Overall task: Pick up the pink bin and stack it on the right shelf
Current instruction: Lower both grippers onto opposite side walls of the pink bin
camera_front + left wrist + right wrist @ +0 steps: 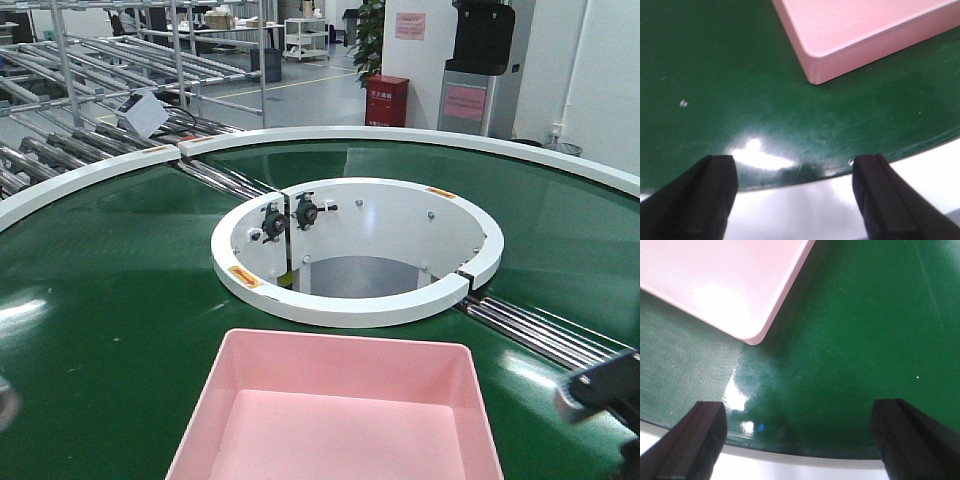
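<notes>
The pink bin lies ahead of both tools and between them: from the left gripper its near corner sits forward and off to the right, and from the right gripper the matching corner sits forward and off to the left. Neither arm is plainly the nearer. Each gripper has its dark fingers spread wide with nothing between them, and each is apart from the tub, hanging over the near edge of the green belt where the white rim runs beneath the fingertips. The bin's far wall runs crosswise to both tools. Its near end is cut off in the front view, so its long axis cannot be settled. It is a shallow, smooth plastic tub with sloping walls, rounded corners and a flat rim, empty inside. It will likely be light but wide enough to want a hold on both sides. The belt is glossy, faintly scuffed and throws back glare. The coming move, as I judge it, is inward and forward for each arm onto its own side wall. The right shelf does not show in any view.
</notes>
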